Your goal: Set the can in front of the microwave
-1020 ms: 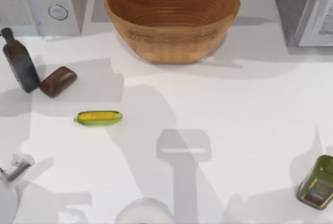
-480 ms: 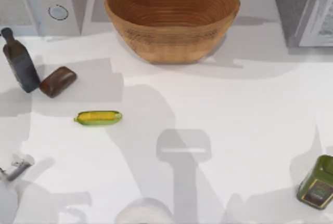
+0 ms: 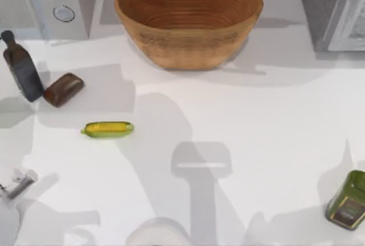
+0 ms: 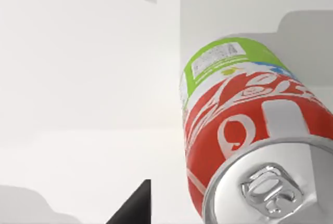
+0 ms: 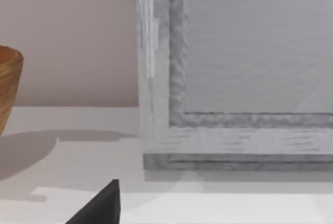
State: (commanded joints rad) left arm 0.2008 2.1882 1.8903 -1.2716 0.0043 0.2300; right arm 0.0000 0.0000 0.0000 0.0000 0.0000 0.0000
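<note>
The can [image 4: 244,125] stands on the white table [image 3: 256,143], seen close up from the left wrist. One dark fingertip [image 4: 132,206] of the left hand shows beside it, apart from the can; I cannot tell how wide that hand stands. The microwave [image 3: 45,3] sits at the table's far left corner, beside the wicker basket [image 3: 188,20].

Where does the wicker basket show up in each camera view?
Top view: basket at back centre.
Right wrist view: its side, across from the darker grey box.
Left wrist view: the can against the white table.
Shared landmark: the darker grey box, top view's back right.
</note>
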